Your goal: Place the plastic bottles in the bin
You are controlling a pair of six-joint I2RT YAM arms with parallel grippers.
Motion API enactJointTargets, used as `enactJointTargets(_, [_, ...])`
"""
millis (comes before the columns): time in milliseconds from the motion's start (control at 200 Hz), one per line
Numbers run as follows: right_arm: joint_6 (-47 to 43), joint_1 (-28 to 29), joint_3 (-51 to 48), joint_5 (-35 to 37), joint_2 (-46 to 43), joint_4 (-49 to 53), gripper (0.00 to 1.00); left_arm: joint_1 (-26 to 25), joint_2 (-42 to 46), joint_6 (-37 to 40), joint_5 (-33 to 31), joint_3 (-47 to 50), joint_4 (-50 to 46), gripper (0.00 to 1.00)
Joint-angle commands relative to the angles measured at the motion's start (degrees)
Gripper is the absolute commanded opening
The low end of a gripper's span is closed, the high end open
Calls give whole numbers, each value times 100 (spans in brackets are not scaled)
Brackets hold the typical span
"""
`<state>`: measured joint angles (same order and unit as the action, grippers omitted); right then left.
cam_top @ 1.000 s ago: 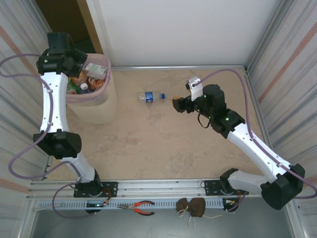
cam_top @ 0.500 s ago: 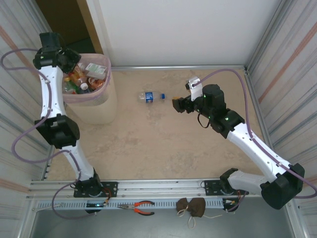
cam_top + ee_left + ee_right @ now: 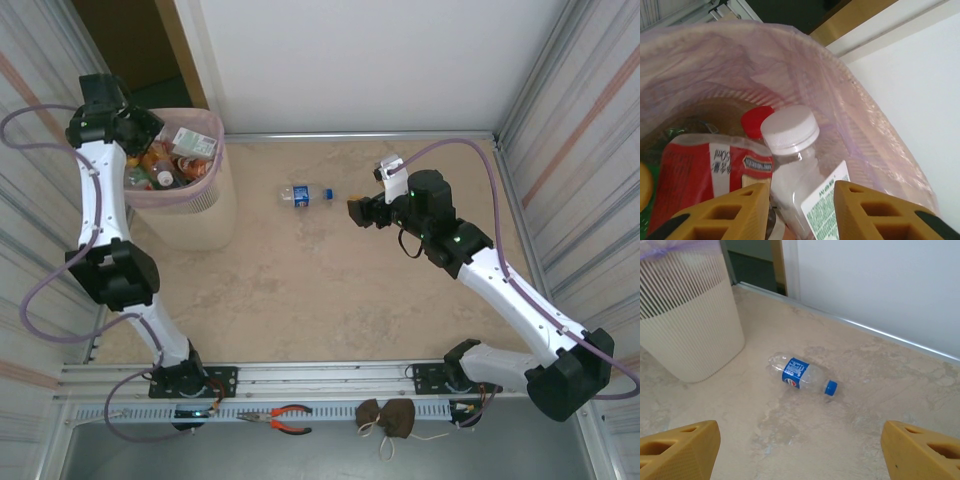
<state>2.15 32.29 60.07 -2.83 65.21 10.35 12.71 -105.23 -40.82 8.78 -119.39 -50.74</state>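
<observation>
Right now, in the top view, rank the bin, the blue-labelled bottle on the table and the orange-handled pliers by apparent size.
1. bin.
2 and 3, unranked: blue-labelled bottle and orange-handled pliers look similar, and the pliers lie nearer the camera.

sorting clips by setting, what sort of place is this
Probably a robot test cell, not a home: the left arm and right arm are bolted to a metal rail, striped curtains flank the table, and pliers lie by the rail. The bin and bottle look like staged props.
</observation>
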Motion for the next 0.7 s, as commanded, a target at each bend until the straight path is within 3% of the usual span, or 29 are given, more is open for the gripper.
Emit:
enactJointTargets(0, [28, 67, 97, 66, -135, 6, 83, 27, 405, 242, -50, -83, -170, 40])
enactJointTargets(180, [172, 84, 211, 20, -64, 190, 83, 6, 632, 517, 523, -108, -129, 39])
enactJointTargets(341, [433, 73, 336, 6, 57, 313, 83, -203, 976, 1224, 1146, 143, 188, 39])
enactJointTargets(696, [990, -68, 558, 152, 146, 692, 83, -1436, 1638, 3542, 2966, 1137, 1413, 43])
